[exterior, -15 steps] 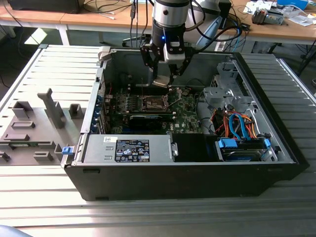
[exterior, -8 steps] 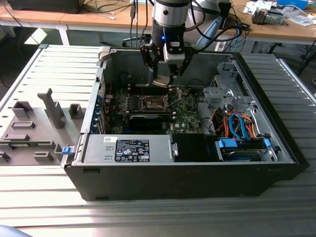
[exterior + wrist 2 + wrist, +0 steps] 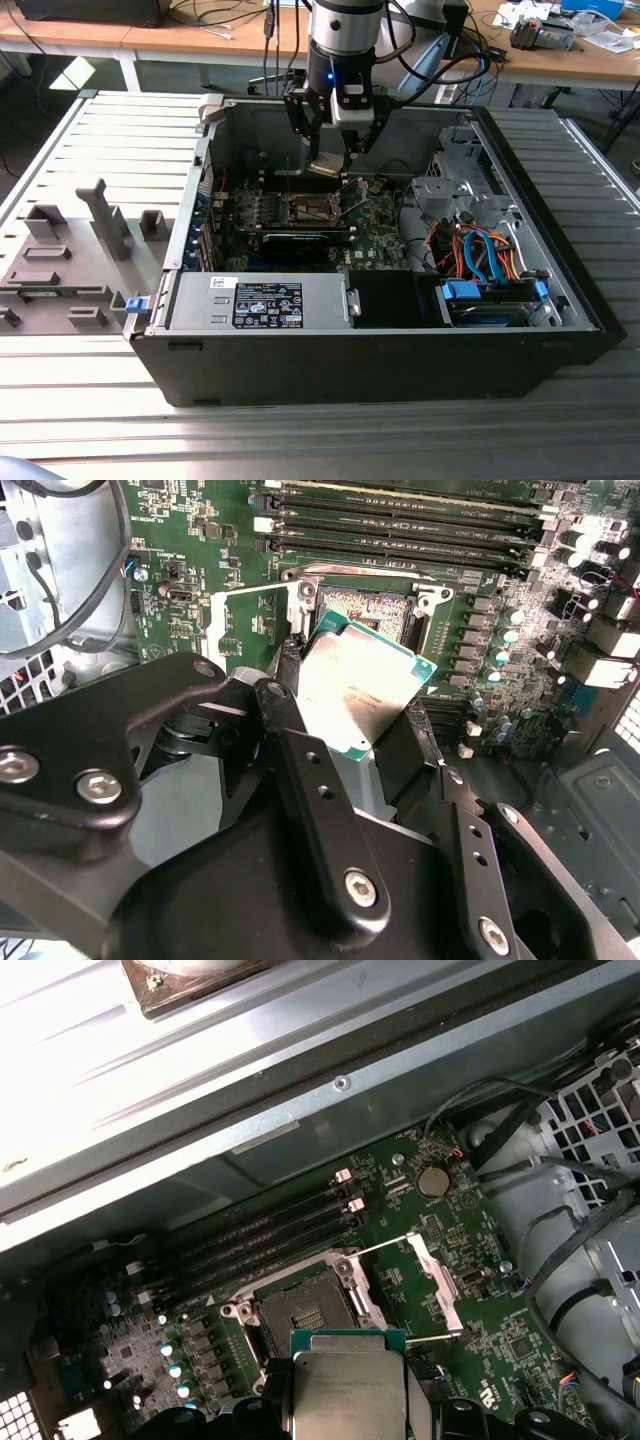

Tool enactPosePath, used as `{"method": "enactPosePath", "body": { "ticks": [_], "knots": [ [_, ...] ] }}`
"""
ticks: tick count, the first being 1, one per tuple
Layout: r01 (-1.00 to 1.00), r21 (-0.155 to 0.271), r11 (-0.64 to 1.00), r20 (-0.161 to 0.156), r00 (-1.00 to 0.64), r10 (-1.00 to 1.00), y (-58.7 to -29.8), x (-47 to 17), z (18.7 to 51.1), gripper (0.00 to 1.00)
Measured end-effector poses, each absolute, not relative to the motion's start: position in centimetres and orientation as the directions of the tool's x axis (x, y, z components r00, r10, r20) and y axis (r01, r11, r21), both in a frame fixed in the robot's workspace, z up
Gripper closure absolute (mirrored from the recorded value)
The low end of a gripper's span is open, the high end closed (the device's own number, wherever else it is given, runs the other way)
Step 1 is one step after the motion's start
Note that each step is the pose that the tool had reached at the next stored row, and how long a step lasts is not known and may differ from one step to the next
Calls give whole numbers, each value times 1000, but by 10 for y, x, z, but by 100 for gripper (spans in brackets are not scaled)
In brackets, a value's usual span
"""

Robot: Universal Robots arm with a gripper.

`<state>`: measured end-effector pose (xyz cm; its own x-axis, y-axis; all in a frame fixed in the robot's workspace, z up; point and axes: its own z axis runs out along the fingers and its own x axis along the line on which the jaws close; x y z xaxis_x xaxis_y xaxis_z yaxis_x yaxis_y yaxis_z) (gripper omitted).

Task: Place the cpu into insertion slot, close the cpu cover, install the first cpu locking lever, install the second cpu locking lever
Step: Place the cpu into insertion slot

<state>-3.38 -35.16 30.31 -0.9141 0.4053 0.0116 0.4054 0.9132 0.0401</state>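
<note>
The cpu (image 3: 365,695) is held clenched between the jaws by two opposite edges, silvery top showing, and it's tipped at an angle rather than kept flat. In the exterior view it's seen hanging under the jaws, clear of the green motherboard (image 3: 385,235), with the insertion slot (image 3: 310,208) just below and apart from it. In both wrist views the slot (image 3: 300,1315) is found just past the jaw tips, its dark contact field left uncovered. The cpu cover (image 3: 437,1280) is swung up and open off to one side of the jaws, so nothing is laid over the socket. The long memory slots (image 3: 260,1235) are lined up further beyond the slot. All of this is housed in an open black computer case (image 3: 300,370), which is laid on its side on a grey slatted counter (image 3: 320,440).
</note>
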Motion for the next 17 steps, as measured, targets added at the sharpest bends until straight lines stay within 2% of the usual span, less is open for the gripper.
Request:
{"method": "enactPosePath", "body": {
  "ticks": [17],
  "knots": [
    [418,40,907,12,-908,418,-352,-34,303,46]
  ]
}}
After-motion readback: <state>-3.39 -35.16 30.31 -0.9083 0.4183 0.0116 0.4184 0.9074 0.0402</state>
